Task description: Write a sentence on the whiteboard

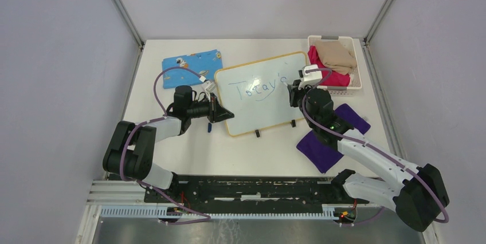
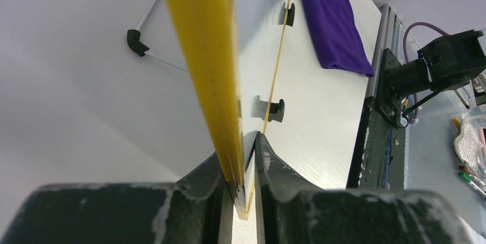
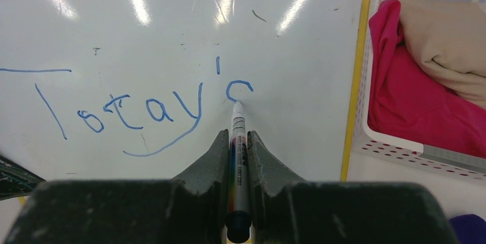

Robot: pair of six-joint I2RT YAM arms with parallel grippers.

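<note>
**Whiteboard writing, caught mid-letter**

The flat white whiteboard with the yellow rim [image 1: 269, 109] sits skewed in the middle of the white desk [image 1: 172, 152]. The left claw [image 2: 242, 152] is clamped on the board's left edge. The right claw [image 3: 236, 138] pinches a slim white marker pen [image 3: 237, 119], its tip touching the board. The blue handwritten sentence [image 3: 132, 112] reads roughly "Totay's", with only the top curve of the "s" drawn.

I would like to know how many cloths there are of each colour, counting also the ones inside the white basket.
Blue patterned cloth: 1
Purple cloth: 1
Pink cloth, in the basket: 1
Beige cloth, in the basket: 1
Total: 4
</note>
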